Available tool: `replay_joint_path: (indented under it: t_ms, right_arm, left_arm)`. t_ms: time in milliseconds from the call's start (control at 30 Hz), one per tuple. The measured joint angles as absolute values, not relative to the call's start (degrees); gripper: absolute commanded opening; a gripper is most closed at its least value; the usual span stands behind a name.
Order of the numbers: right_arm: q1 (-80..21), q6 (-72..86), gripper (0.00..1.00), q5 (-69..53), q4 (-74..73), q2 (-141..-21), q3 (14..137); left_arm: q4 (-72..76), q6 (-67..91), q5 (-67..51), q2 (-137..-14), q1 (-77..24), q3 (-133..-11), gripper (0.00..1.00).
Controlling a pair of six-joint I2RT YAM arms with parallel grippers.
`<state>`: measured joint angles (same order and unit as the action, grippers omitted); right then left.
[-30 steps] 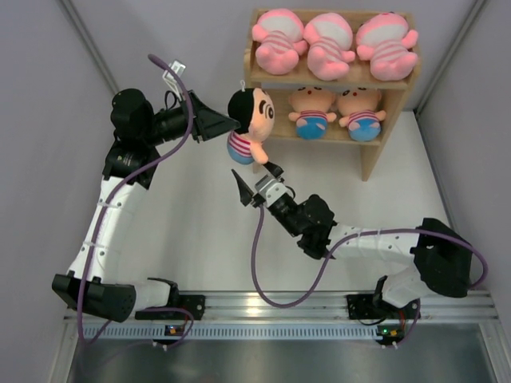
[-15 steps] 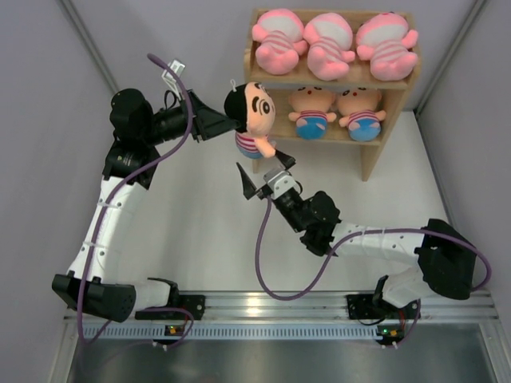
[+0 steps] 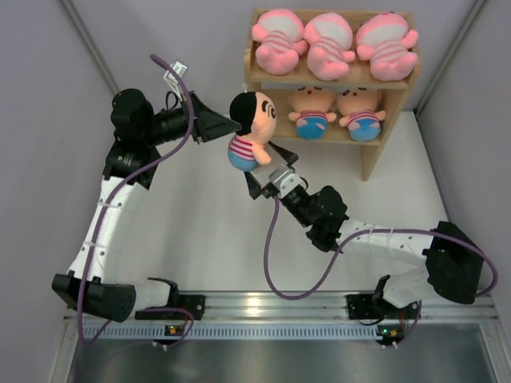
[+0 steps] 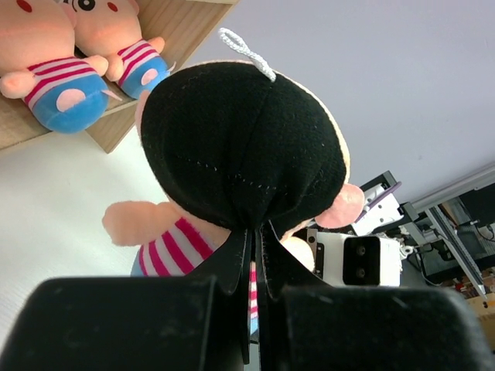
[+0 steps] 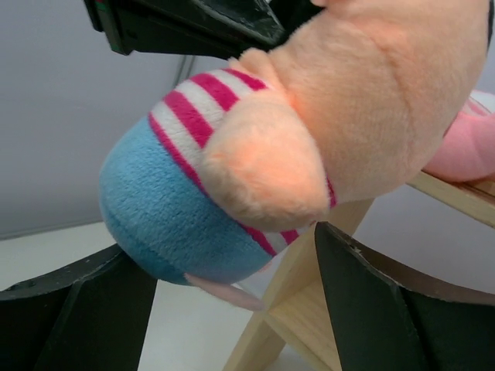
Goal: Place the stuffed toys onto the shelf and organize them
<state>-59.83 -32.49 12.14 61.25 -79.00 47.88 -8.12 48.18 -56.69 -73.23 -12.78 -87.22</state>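
My left gripper [image 3: 232, 125] is shut on the black hair of a doll [image 3: 251, 128] in a striped shirt and blue shorts. It holds the doll in the air in front of the left end of the wooden shelf [image 3: 372, 162]. In the left wrist view the fingertips [image 4: 249, 241] pinch the back of the doll's head [image 4: 240, 147]. My right gripper [image 3: 269, 172] is open right under the doll. Its fingers [image 5: 363, 286] flank the blue shorts [image 5: 166, 212]. Three pink toys [image 3: 329, 44] lie on the top tier. Two dolls [image 3: 335, 112] sit middle and right on the lower tier.
The shelf stands at the back of the white table, close to the right wall. Its side panel and lower board [image 5: 298, 313] are just behind my right gripper. Grey walls close in on the left and right. A metal rail [image 3: 263, 302] runs along the near edge.
The right gripper has moved up and to the right, closing in under the doll. The doll has swung a little in the left gripper's hold.
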Motion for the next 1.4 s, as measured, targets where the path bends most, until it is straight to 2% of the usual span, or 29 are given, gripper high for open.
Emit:
replay_joint_path:
  t_ms: [100, 133, 233, 267, 333, 400, 467, 600, 633, 733, 900, 1033, 1200, 1400]
  right_arm:
    - [-60.2, -33.32, 0.63, 8.93, 61.21, -78.72, 47.59]
    - [-60.42, -33.76, 0.51, 7.97, 61.28, -78.67, 47.51]
    - [-61.1, -34.28, 0.33, 6.68, 61.67, -77.49, 46.41]
    - [-61.3, -34.28, 0.19, 6.33, 61.63, -76.73, 45.76]
    - [-61.39, -34.0, 0.06, 6.04, 61.14, -74.72, 44.47]
    - [-61.36, -33.56, 0.01, 6.07, 59.18, -72.42, 43.33]
    - [-61.39, -33.45, 0.0, 6.17, 55.42, -70.08, 42.74]
    - [-61.36, -35.09, 0.0, 7.46, 46.22, -65.47, 42.85]
    - [-61.36, -36.12, 0.0, 7.77, 41.52, -64.36, 43.81]
    - [-61.06, -39.51, 0.0, 7.75, 24.43, -63.68, 51.92]
    - [-57.49, -45.19, 0.0, 9.37, -10.0, -69.1, 74.3]
    - [-55.64, -48.95, 0.0, 12.88, -26.83, -74.15, 84.73]
    - [-54.48, -52.21, 0.0, 15.86, -39.92, -80.34, 91.94]
    - [-51.88, -54.37, 0.0, 20.18, -49.84, -90.94, 103.02]
  left_arm:
    - [-8.14, 48.21, -56.75, -73.23, -12.8, -87.22, 0.0]
    - [-8.14, 48.16, -56.75, -73.23, -12.8, -87.22, 0.0]
    - [-8.14, 48.01, -56.73, -73.21, -12.8, -86.7, 0.0]
    - [-8.08, 47.88, -56.69, -73.23, -12.8, -86.28, 0.0]
    - [-8.1, 47.77, -56.49, -73.23, -12.8, -85.17, 0.0]
    - [-8.12, 47.51, -56.49, -73.34, -12.91, -83.99, 0.0]
    - [-8.12, 46.94, -56.58, -73.69, -13.17, -83.33, 0.0]
    - [-8.1, 45.06, -56.58, -75.13, -13.61, -82.78, 0.37]
    - [-8.1, 44.14, -56.29, -75.57, -13.61, -82.74, 0.55]
    - [-8.62, 40.56, -53.6, -76.75, -13.28, -82.74, 0.7]
    - [-13.17, 30.52, -44.84, -77.03, -12.51, -83.31, 0.75]
    - [-18.85, 21.89, -35.53, -76.86, -12.6, -83.46, 0.75]
    - [-23.11, 15.59, -28.05, -76.88, -12.56, -83.46, 0.75]
    - [-24.75, 12.14, -24.88, -76.88, -12.56, -83.46, 0.75]
